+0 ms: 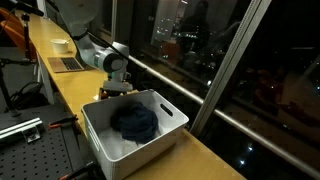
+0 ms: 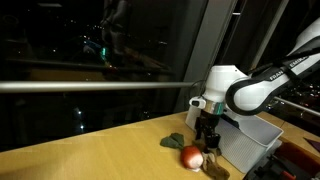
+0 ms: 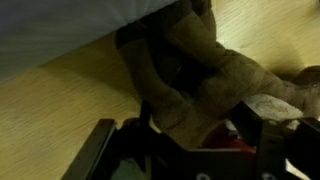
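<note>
In the wrist view a brown plush toy lies on the wooden tabletop, right under my gripper. The jaws stand wide, one finger on each side of the toy's lower part. I cannot tell whether they press on it. Something red shows under the toy near the other finger. In an exterior view the gripper points straight down beside the white bin, with a red ball just in front of it. The bin hides the fingertips where the gripper stands behind it.
The bin holds a dark blue cloth. A dark green scrap and a brown piece lie by the ball. A laptop and a bowl sit farther along the counter. A window railing runs close behind.
</note>
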`<state>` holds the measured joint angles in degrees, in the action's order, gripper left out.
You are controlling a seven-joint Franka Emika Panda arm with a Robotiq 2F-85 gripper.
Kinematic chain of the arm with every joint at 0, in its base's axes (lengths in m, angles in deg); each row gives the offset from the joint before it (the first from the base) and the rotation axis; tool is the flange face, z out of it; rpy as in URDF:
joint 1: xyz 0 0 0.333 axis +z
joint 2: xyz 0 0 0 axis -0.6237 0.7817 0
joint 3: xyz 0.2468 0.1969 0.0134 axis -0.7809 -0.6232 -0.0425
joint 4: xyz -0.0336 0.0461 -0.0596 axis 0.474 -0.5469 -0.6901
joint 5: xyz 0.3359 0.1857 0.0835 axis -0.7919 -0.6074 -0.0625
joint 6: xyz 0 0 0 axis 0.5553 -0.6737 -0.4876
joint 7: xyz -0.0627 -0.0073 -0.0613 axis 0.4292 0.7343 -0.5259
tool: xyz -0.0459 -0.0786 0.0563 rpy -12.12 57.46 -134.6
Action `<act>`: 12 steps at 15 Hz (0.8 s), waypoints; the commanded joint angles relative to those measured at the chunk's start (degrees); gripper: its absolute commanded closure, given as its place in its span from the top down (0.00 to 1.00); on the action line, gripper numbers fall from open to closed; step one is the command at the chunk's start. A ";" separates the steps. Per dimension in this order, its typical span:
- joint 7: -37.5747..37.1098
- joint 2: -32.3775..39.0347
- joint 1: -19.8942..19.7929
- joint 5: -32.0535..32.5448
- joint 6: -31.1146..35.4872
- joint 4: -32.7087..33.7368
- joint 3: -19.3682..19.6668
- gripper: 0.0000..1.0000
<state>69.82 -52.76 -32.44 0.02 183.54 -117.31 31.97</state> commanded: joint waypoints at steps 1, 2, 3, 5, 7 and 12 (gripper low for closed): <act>1.16 -0.52 -0.84 0.32 -2.09 1.46 0.09 0.51; 1.14 -1.17 -0.99 0.27 -2.38 1.23 0.07 0.42; 1.15 -1.74 -1.15 0.19 -2.55 0.99 0.04 0.36; 1.20 -3.09 -1.56 0.06 -2.92 0.31 0.07 0.21; 1.26 -4.14 -1.94 -0.05 -3.40 -0.08 0.13 0.07; 1.82 -7.39 -3.28 -0.87 -3.62 -1.92 -0.15 0.01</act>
<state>69.83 -56.54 -34.65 -0.05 181.20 -116.96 32.00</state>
